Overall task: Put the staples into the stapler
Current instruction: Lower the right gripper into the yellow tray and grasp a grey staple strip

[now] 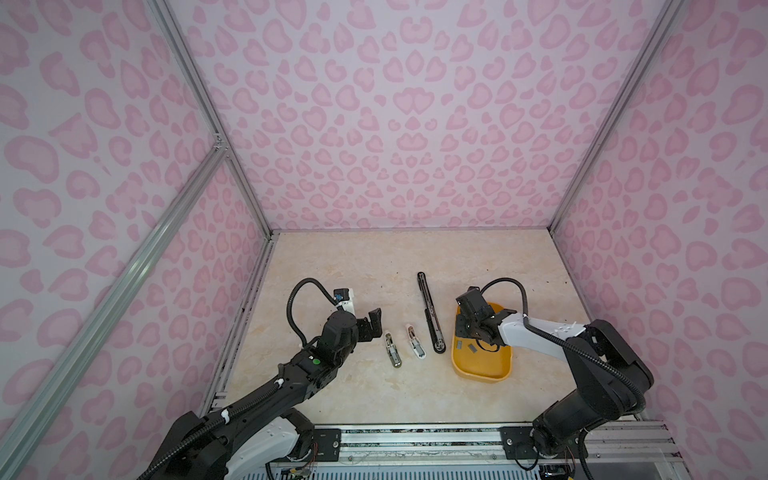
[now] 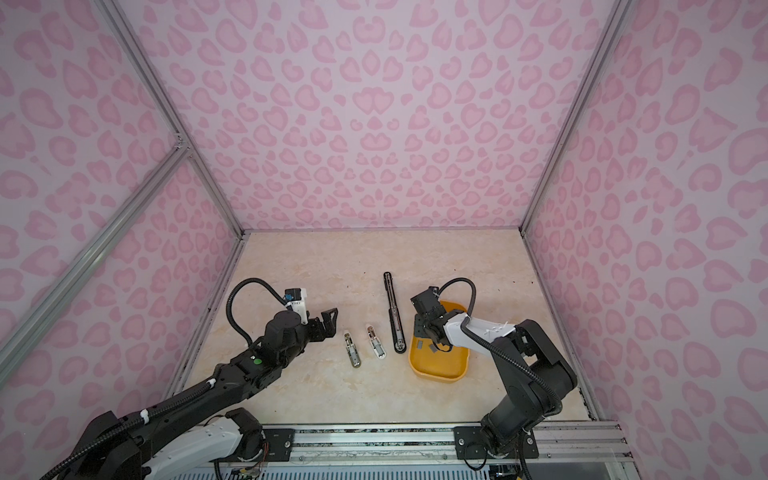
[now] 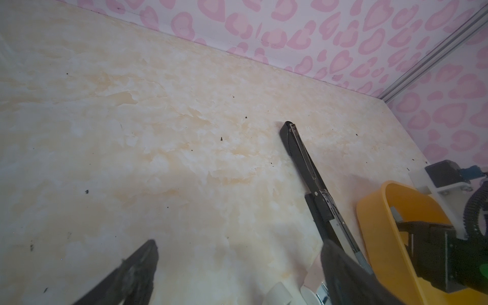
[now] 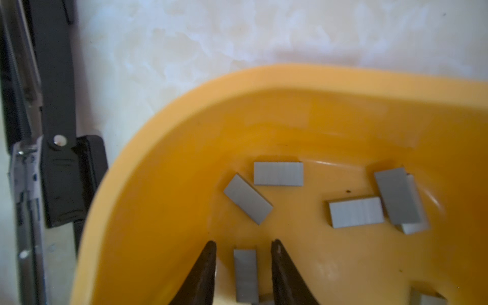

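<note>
Right wrist view: right gripper [image 4: 243, 244] is down inside the yellow tray [image 4: 158, 126], jaws narrow but not closed. One staple strip [image 4: 245, 274] lies between them with a gap showing on each side, so it is not gripped. The rest of the staples [image 4: 278, 173] lie scattered flat on the tray floor: two near the curved corner, three more partly overlapping farther along, one cut off at the picture's edge. All are short grey rectangles.

Both top views: the tray sits toward the right edge of the tabletop [image 1: 374, 266], roughly midway between the far and near edges. The right arm bends over it and hides part of it; two of the staples [image 1: 459, 343] show on its floor. Long black stapler [image 1: 429, 313] lies opened out flat just beside the tray's left wall, lengthwise toward the far edge. Two more sit near the tabletop's middle, side by side and not touching: dark small stapler [image 1: 392, 350] and white small stapler [image 1: 415, 342]. Left gripper [image 3: 240, 253] hovers above the tabletop to their left, jaws spread wide, holding nothing.
</note>
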Available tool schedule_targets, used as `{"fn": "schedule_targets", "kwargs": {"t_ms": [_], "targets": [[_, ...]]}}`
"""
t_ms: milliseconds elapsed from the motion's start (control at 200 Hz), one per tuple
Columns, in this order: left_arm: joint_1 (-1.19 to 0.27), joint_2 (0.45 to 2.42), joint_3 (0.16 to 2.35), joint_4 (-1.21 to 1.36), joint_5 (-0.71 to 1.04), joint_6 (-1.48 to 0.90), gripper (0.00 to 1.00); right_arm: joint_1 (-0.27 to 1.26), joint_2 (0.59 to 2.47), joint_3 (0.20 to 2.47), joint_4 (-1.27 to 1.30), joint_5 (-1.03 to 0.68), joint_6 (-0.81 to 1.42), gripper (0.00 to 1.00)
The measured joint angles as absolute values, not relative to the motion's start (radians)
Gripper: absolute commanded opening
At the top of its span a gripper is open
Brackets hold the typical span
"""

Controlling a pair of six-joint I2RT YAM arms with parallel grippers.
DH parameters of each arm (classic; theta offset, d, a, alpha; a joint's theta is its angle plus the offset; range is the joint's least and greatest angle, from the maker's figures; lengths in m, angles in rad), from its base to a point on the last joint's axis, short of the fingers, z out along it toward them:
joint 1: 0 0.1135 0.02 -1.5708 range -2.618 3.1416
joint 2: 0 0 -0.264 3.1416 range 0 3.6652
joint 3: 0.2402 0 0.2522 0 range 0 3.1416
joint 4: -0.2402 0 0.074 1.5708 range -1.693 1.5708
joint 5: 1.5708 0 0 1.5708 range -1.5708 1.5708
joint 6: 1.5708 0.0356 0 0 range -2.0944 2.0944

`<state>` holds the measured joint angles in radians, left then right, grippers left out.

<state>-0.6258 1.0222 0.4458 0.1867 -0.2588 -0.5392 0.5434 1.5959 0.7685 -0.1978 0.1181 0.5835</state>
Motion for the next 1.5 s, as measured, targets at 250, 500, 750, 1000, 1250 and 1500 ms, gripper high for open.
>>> {"fn": "schedule_targets", "kwargs": {"t_ms": [250, 500, 750, 1000, 1250, 1500], "targets": [[-0.626, 1.023, 0.450, 0.185, -0.258, -0.539, 0.97, 0.556, 1.606, 0.772, -0.207, 0.136, 0.584, 0.27], [-0.626, 1.017, 0.451, 0.181, -0.259, -0.538, 0.97, 0.574, 1.625, 0.786, -0.207, 0.154, 0.583, 0.22], [-0.626, 0.989, 0.451, 0.181, -0.270, -0.530, 0.97, 0.585, 1.624, 0.787, -0.210, 0.164, 0.584, 0.23], [-0.626, 0.981, 0.451, 0.181, -0.277, -0.524, 0.97, 0.599, 1.621, 0.785, -0.225, 0.188, 0.584, 0.23], [-0.626, 0.963, 0.451, 0.157, -0.288, -0.524, 0.97, 0.606, 1.621, 0.785, -0.230, 0.203, 0.584, 0.17], [-0.626, 0.962, 0.451, 0.152, -0.288, -0.524, 0.97, 0.607, 1.621, 0.785, -0.230, 0.202, 0.584, 0.14]]}}
